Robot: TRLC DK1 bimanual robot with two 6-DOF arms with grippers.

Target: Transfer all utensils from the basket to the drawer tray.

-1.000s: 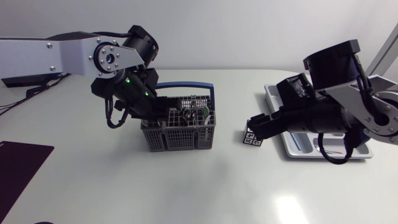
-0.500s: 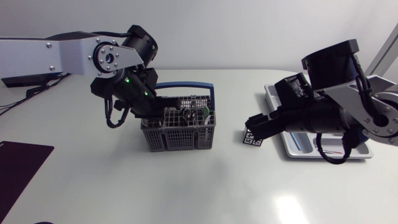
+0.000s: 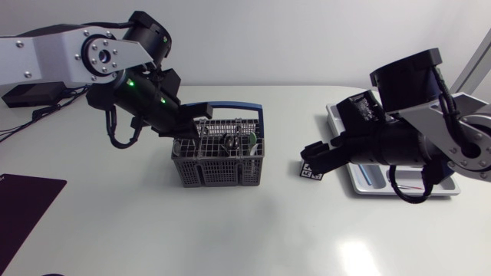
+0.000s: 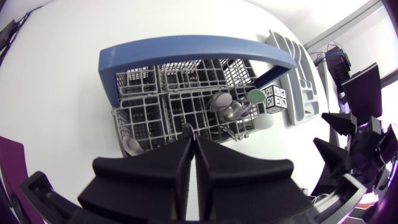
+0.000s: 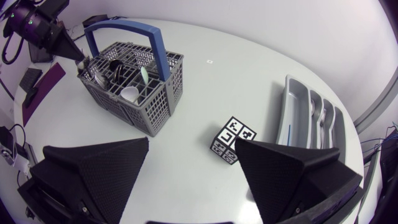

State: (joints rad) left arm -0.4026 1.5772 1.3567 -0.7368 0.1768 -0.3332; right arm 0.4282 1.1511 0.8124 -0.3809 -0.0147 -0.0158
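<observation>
The grey wire basket (image 3: 201, 168) with a blue handle (image 3: 230, 107) stands left of centre and holds several utensils, among them a green-bowled spoon (image 4: 255, 94), a metal ladle (image 4: 229, 109) and a spoon (image 4: 132, 144) in a corner compartment. My left gripper (image 3: 189, 127) hangs over the basket's back left rim, shut; I cannot make out whether a thin handle is pinched. In the left wrist view its fingertips (image 4: 184, 138) press together above the basket (image 4: 140, 118). The grey drawer tray (image 3: 336, 115) lies at the right. My right gripper (image 3: 314, 157) stands open between basket and tray, empty.
A black-and-white marker cube (image 3: 311, 171) sits under my right gripper, beside the tray (image 5: 287, 102). The tray holds a fork (image 5: 320, 115) and a blue-handled piece (image 3: 367, 175). A dark purple mat (image 3: 23, 203) lies at the left front edge.
My left gripper has shut and has risen a little. My right arm has barely moved.
</observation>
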